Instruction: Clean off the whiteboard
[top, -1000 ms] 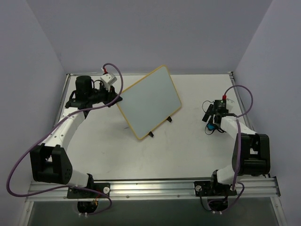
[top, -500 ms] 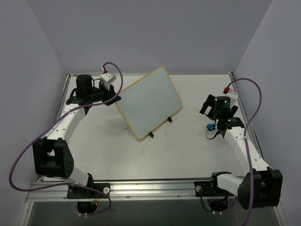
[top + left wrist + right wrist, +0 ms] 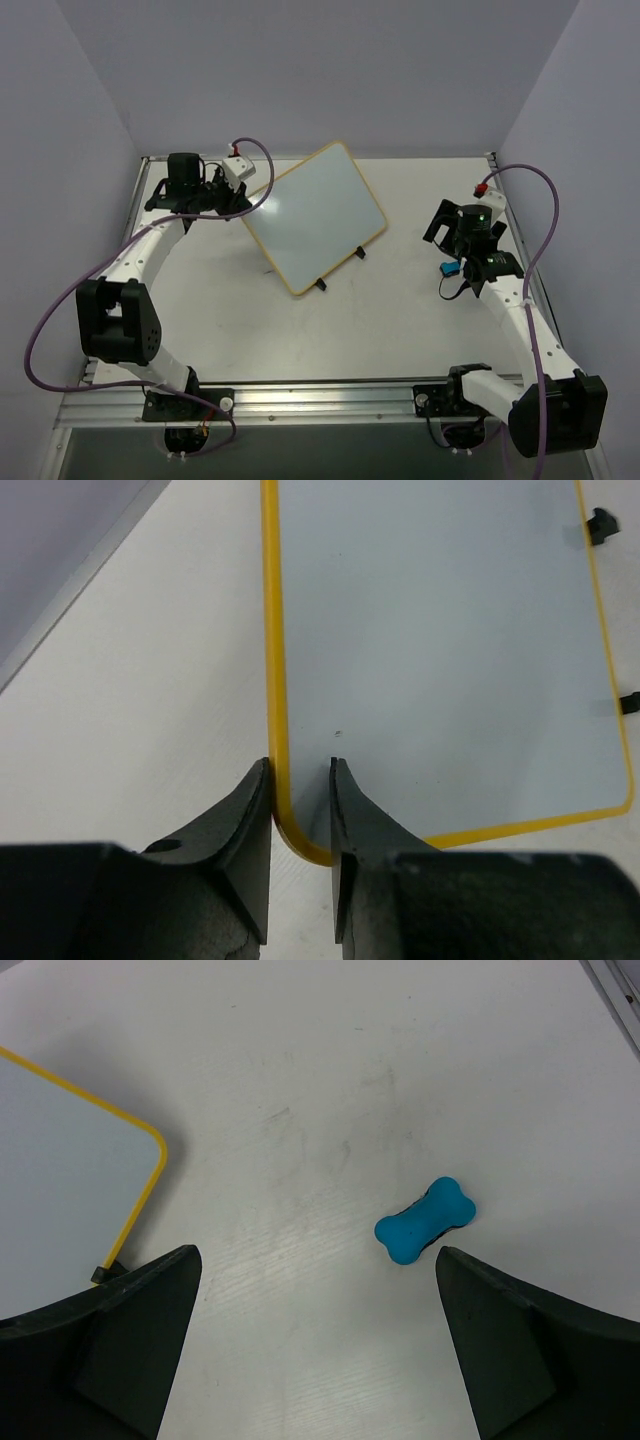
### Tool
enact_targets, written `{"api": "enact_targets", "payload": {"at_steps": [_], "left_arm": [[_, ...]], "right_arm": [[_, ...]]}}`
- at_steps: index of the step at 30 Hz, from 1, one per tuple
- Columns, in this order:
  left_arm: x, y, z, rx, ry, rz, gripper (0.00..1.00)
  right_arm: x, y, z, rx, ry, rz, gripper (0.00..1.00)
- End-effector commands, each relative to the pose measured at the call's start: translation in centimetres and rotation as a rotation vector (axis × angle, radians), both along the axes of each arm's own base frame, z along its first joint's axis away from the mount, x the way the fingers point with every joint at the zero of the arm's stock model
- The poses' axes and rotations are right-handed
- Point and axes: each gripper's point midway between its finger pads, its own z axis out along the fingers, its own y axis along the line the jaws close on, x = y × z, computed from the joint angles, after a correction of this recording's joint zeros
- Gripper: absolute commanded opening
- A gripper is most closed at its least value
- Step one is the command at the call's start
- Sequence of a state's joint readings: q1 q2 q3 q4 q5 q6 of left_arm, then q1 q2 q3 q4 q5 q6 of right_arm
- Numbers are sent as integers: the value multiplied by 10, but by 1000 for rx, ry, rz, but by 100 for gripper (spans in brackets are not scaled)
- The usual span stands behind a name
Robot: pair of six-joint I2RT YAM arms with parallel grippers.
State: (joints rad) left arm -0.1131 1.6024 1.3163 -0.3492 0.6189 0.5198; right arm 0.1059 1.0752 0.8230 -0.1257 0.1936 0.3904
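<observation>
My left claw [image 3: 298, 772] pinches the whiteboard [image 3: 440, 650] by its yellow-framed corner, apparently to steady it. My right claw [image 3: 315, 1260] gapes wide and empty above the blue bone-shaped eraser [image 3: 425, 1220].

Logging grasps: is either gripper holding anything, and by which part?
The left gripper pinches the whiteboard by its yellow frame near a rounded corner. The right gripper, open, holds nothing.

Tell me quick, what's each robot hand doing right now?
Left hand: closed on the whiteboard, at its yellow edge.
Right hand: wide open, holding nothing, above the blue eraser.
</observation>
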Motion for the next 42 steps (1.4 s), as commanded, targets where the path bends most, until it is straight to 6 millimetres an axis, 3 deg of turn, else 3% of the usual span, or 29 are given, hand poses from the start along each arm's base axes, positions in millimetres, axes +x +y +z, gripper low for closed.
{"api": "enact_targets", "payload": {"at_steps": [1,5,11,16,22,24,27,29,32,35,36,37,39,40,41,42], "left_arm": [[32,52,11,303,-245,82,2],[27,53,9,287,-252,92,2],[17,48,38,232,-367,92,2],[-4,35,57,137,-502,66,2],[-4,31,53,99,-462,61,3],[-3,31,58,70,-470,78,7],[2,45,67,40,-477,180,22],[1,52,76,13,-481,218,26],[0,73,97,-39,-494,385,43],[-9,109,125,-106,-486,655,69],[-11,118,141,-132,-493,720,90],[-16,128,148,-158,-478,800,94],[-37,155,143,-231,-351,1041,94],[-45,159,165,-275,-352,1086,94],[-62,161,156,-273,-270,1128,94],[-70,160,159,-281,-252,1133,94]], "right_arm": [[5,3,12,-9,-22,24,100],[5,3,13,-10,-26,27,100],[5,4,11,-8,-30,32,100],[5,4,10,-10,-32,30,100],[5,3,13,-15,-37,28,100],[5,5,14,-11,-39,36,100],[6,6,12,-11,-35,49,100],[5,8,14,-10,-39,63,100],[3,11,22,-5,-64,87,100],[-1,15,34,-5,-102,109,100],[-2,16,37,-7,-114,113,100],[-5,18,46,-4,-141,124,100],[-9,22,54,-7,-155,144,100],[-11,24,67,-10,-178,149,100],[-17,25,74,-18,-181,153,100],[-20,25,82,-25,-193,153,100]]}}
